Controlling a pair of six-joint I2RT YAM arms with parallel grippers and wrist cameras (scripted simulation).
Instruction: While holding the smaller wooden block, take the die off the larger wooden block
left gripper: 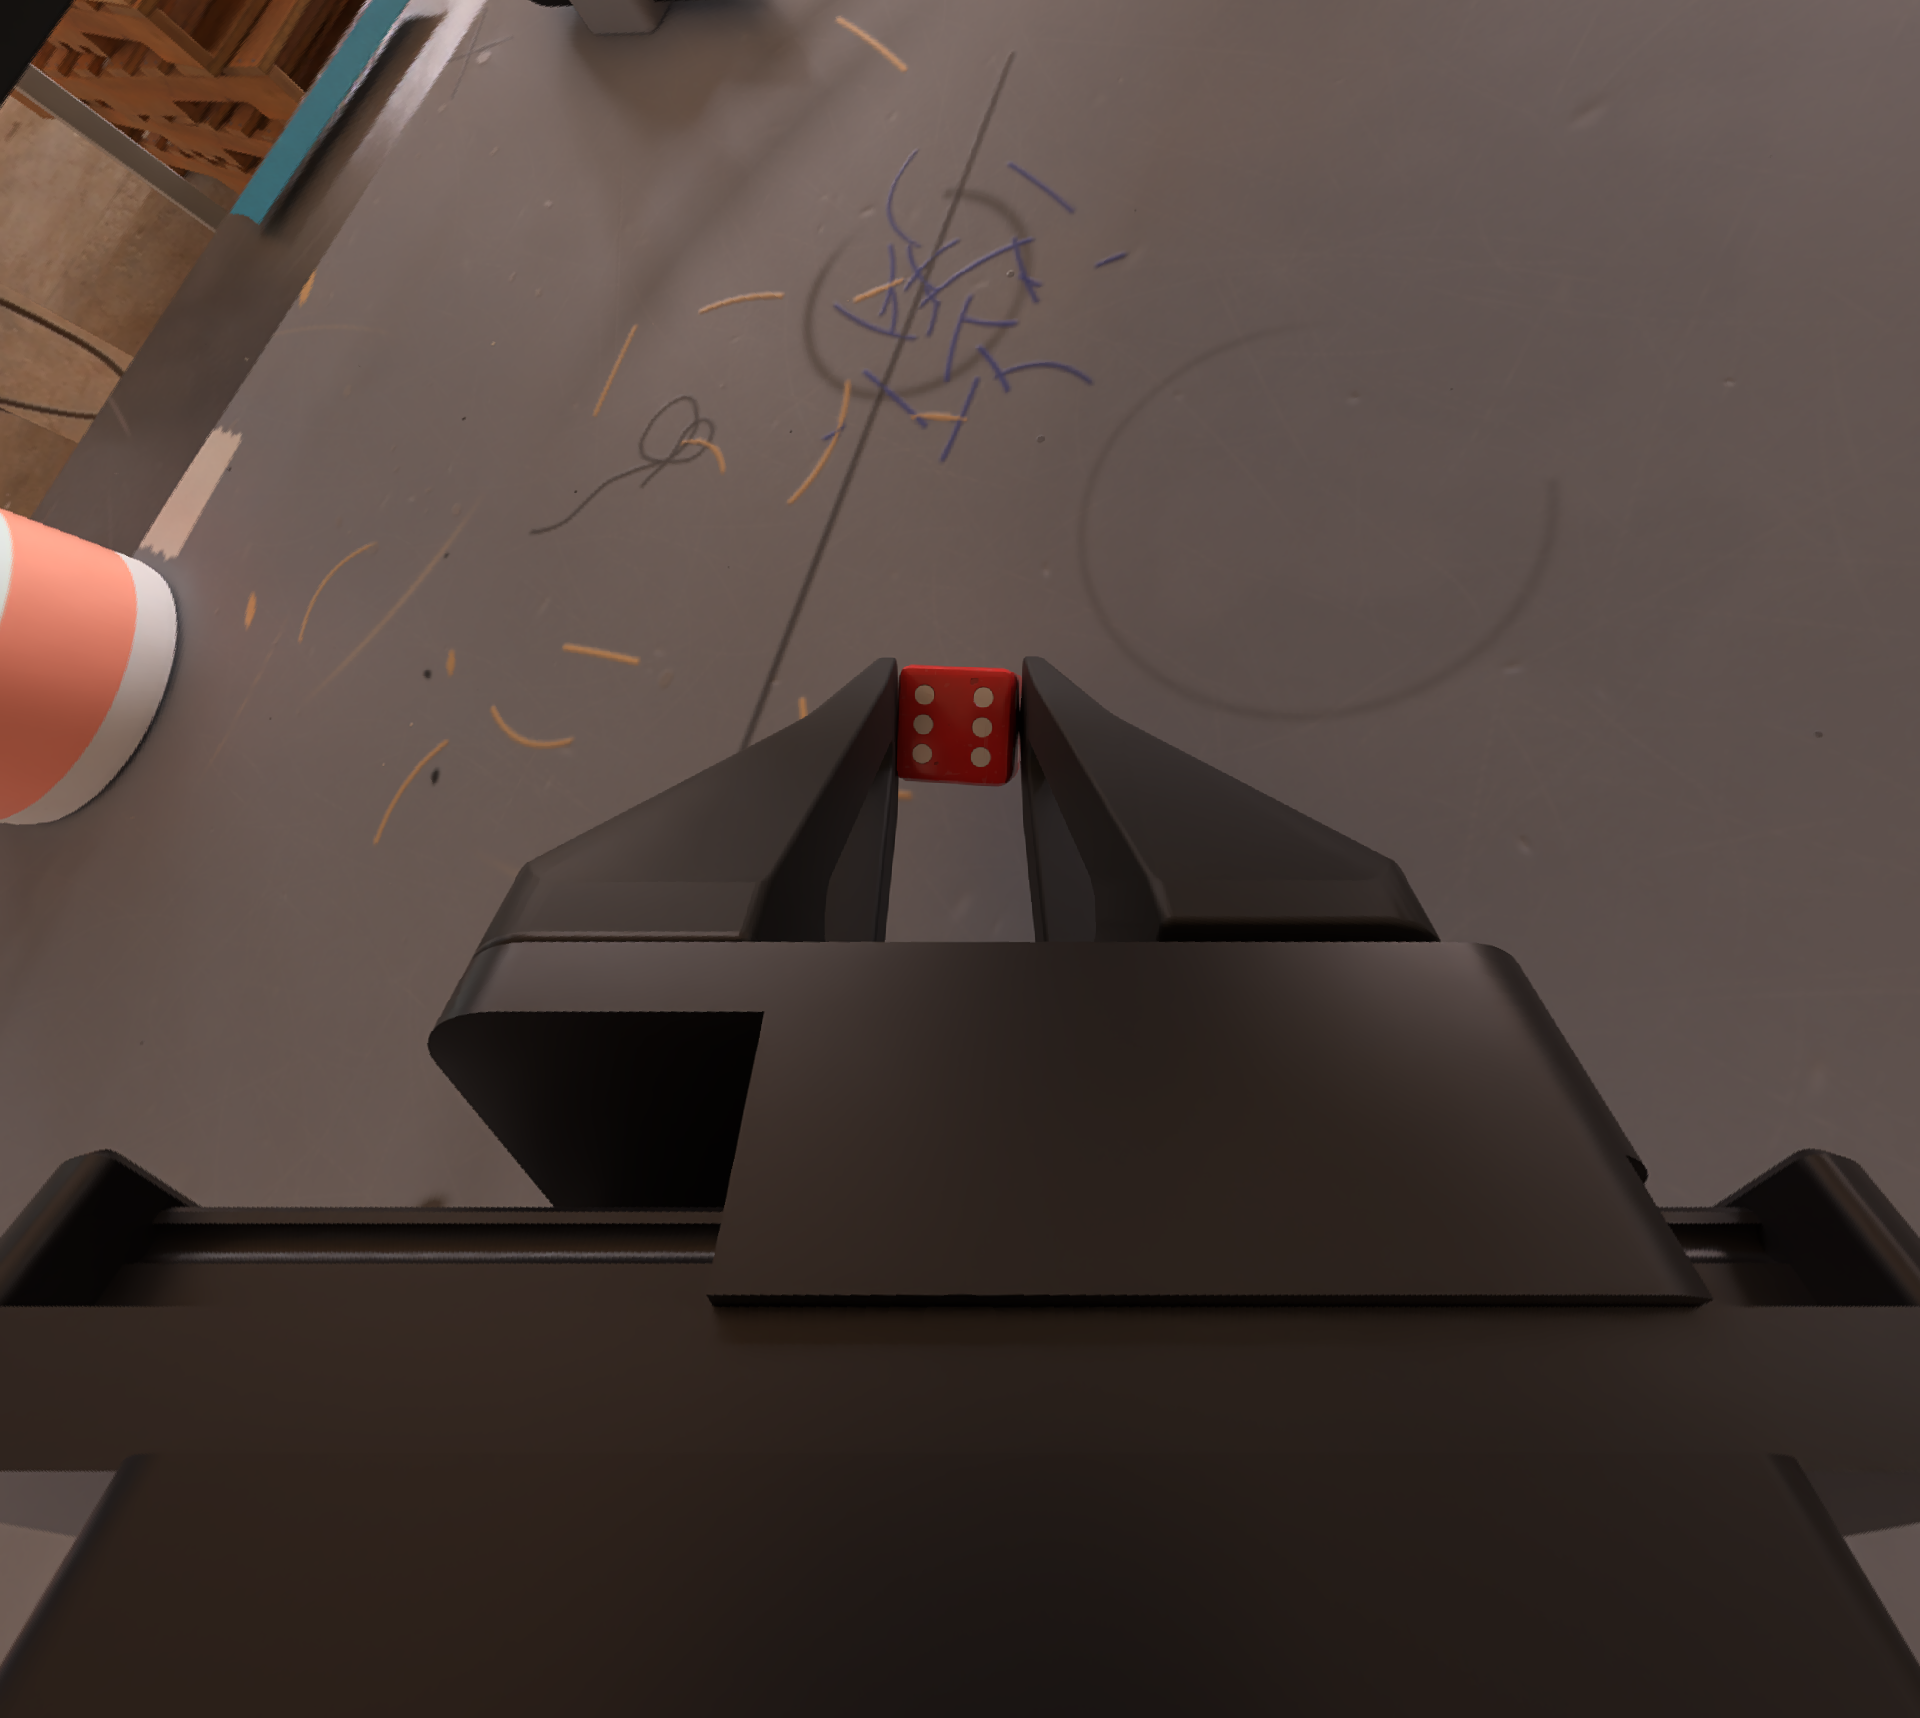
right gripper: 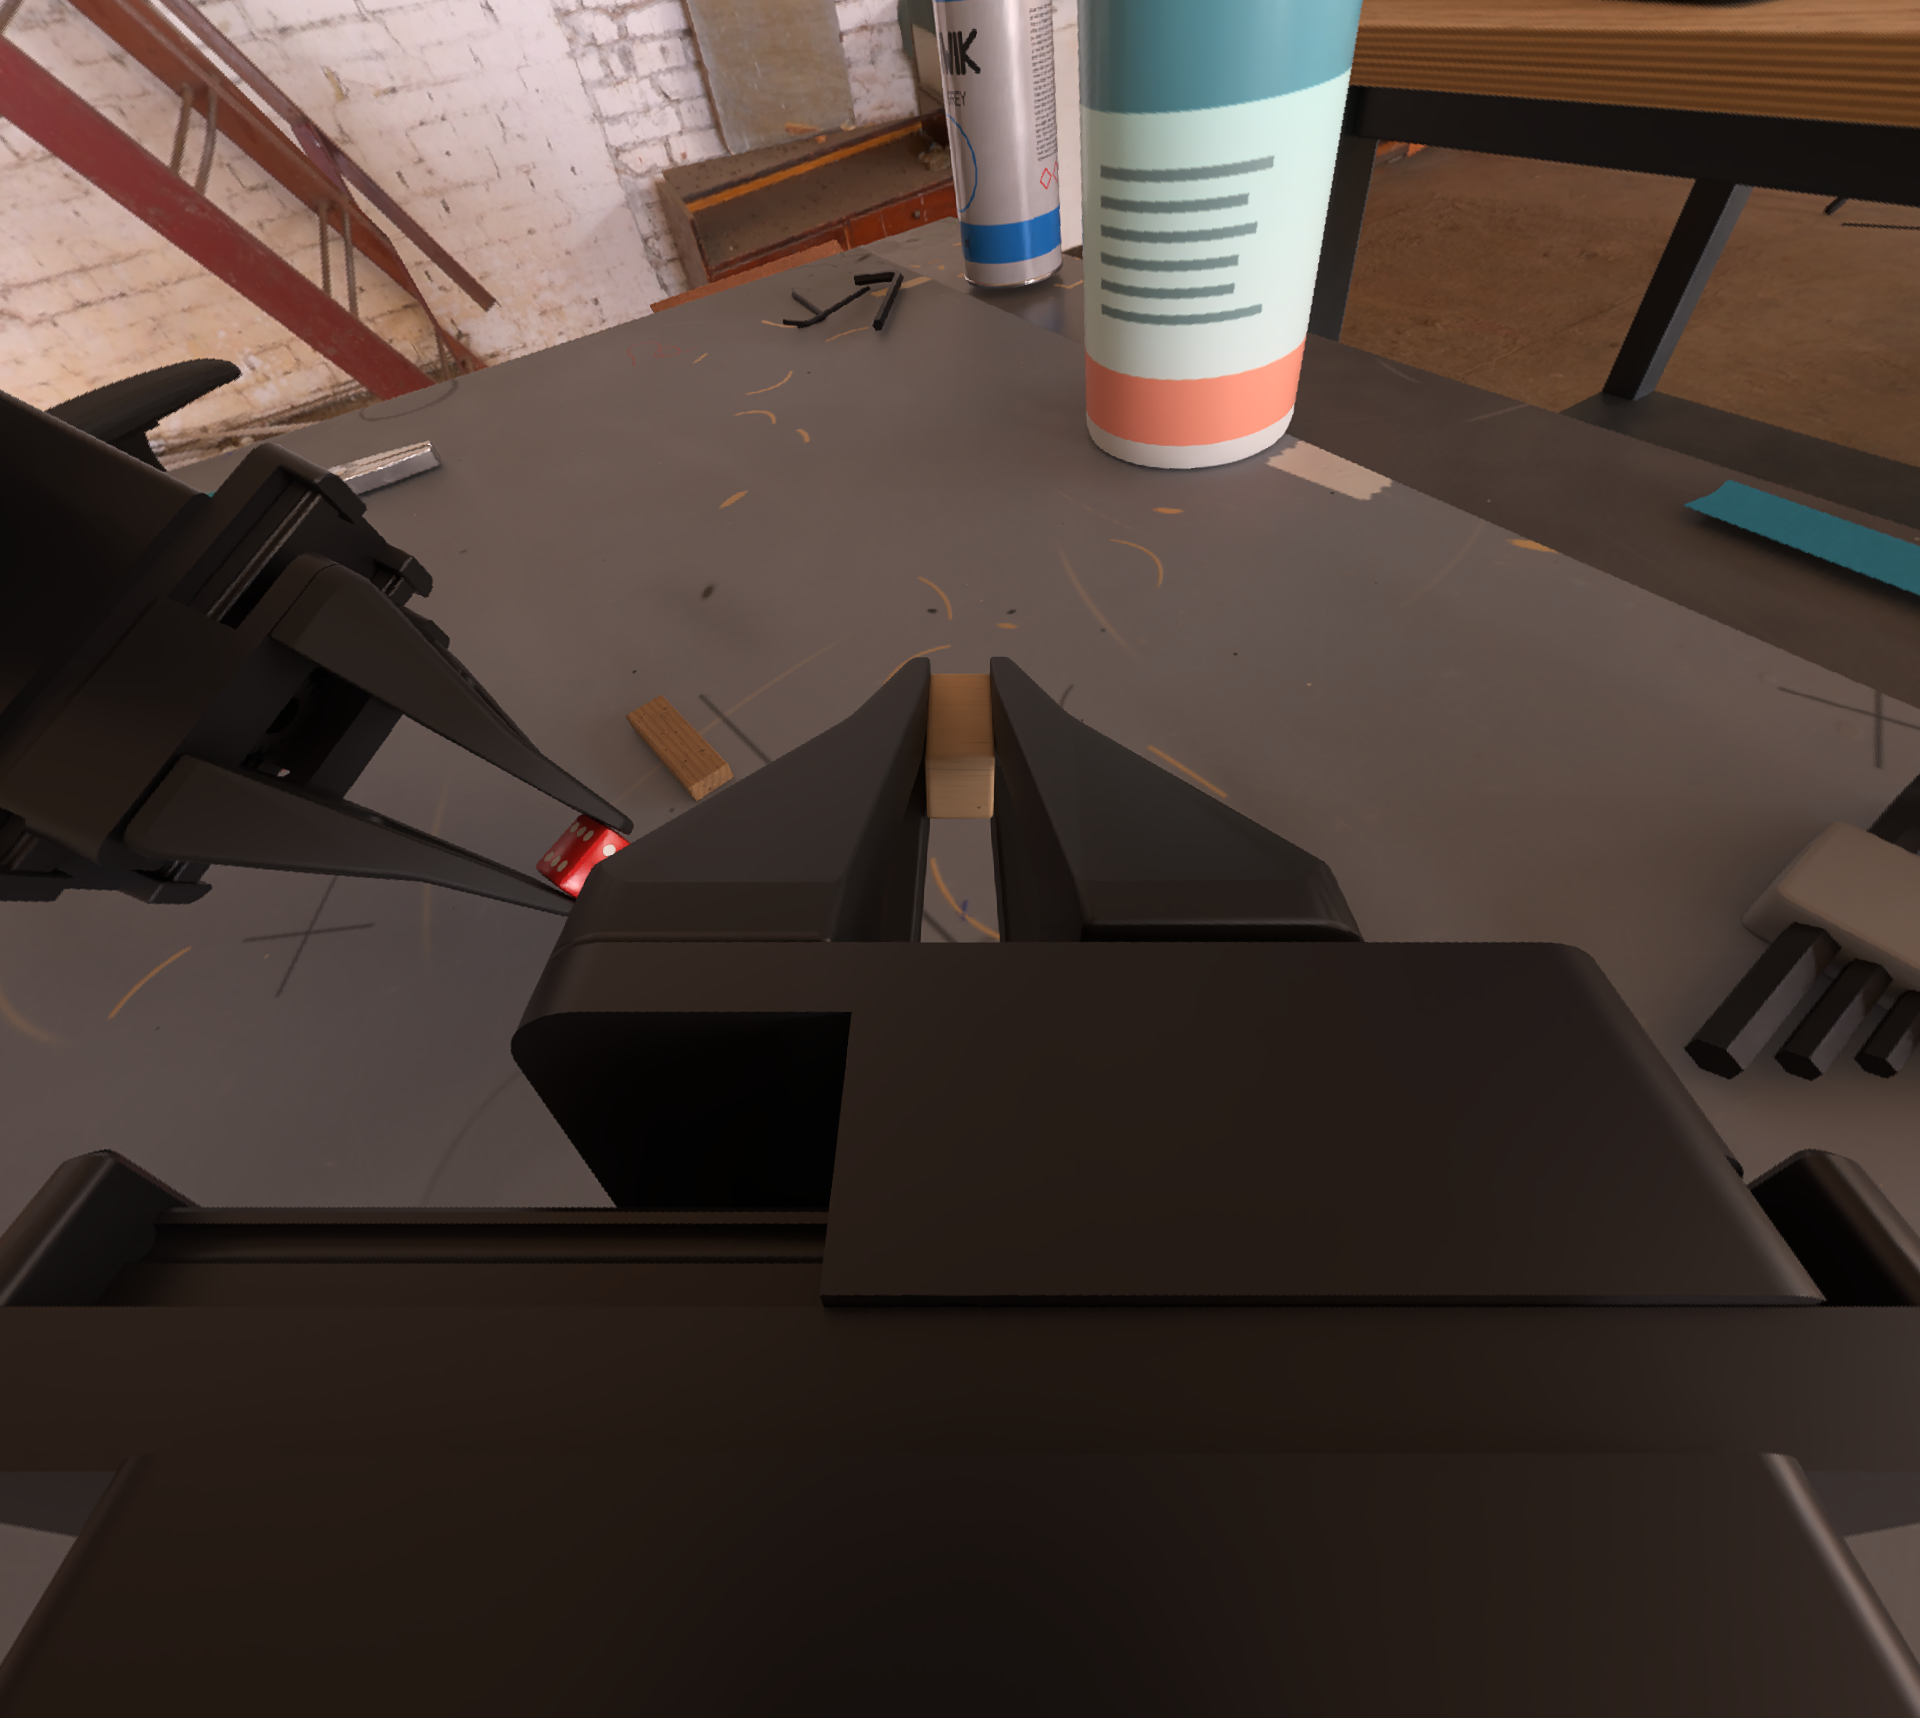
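My left gripper [left gripper: 958,681] is shut on a red die [left gripper: 956,726] with white pips and holds it above the grey table [left gripper: 1351,214]. In the right wrist view the left gripper [right gripper: 592,858] comes in from the left with the die [right gripper: 575,853] between its tips. My right gripper [right gripper: 959,676] is shut on the smaller pale wooden block [right gripper: 959,749]. The larger wooden block [right gripper: 681,747] lies flat on the table, bare on top, a little beyond and right of the die.
A tall teal, white and salmon cup [right gripper: 1195,162] stands at the back, with a spray can [right gripper: 997,89] behind it. A hex key set [right gripper: 1829,972] lies at the right. Loose hex keys [right gripper: 852,302] and a metal bar [right gripper: 390,465] lie further back.
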